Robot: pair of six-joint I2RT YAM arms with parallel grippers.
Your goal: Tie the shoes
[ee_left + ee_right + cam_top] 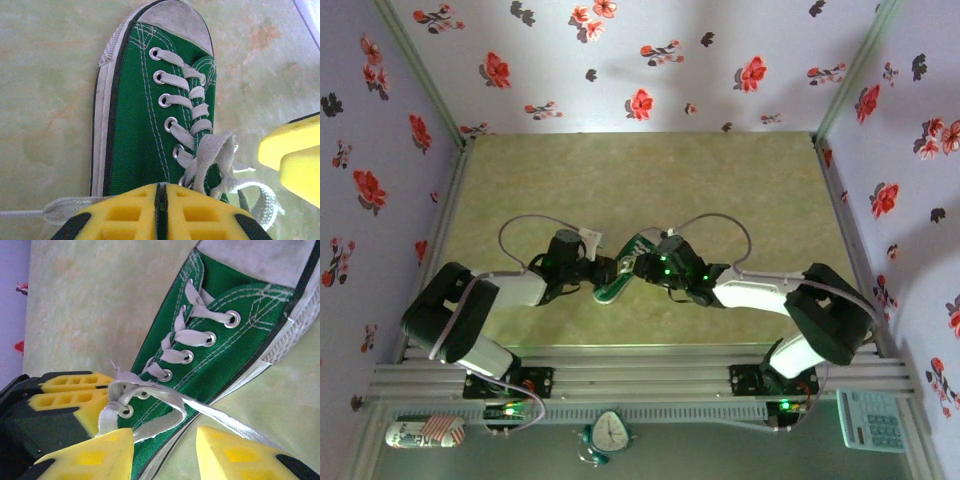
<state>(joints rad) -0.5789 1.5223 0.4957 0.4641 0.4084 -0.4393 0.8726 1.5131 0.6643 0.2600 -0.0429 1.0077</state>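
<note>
**Desk:** Read me your list, nearest first.

**Operator:** On the front ledge I count three items: one striped can (425,432) lying on its side, one teal alarm clock (610,432) and one calculator (870,420). Behind them is one rail (640,375) carrying two arms, the left arm (460,320) and the right arm (820,315).

**Desk:** And the pincers?

**Operator:** Two. The left gripper (160,189) has its yellow fingers pressed together, so it is closed, low over the ankle end of the shoe. A lace end trails out beside it, and I cannot tell whether it is pinched. The right gripper (164,434) has its fingers apart, so it is open, with one flat lace strand crossing the gap.

**Desk:** The task item?

**Operator:** One green canvas sneaker (135,125), resting on the tabletop (650,180) at mid-table, directly between the two grippers. It has one white toe cap (175,22) at its far end. On the row facing my left wrist camera I count six eyelets (159,76). The white laces (210,155) are loose and tangled at the top.

**Desk:** Farthest?

**Operator:** Three walls of floral wallpaper (620,60).
</note>
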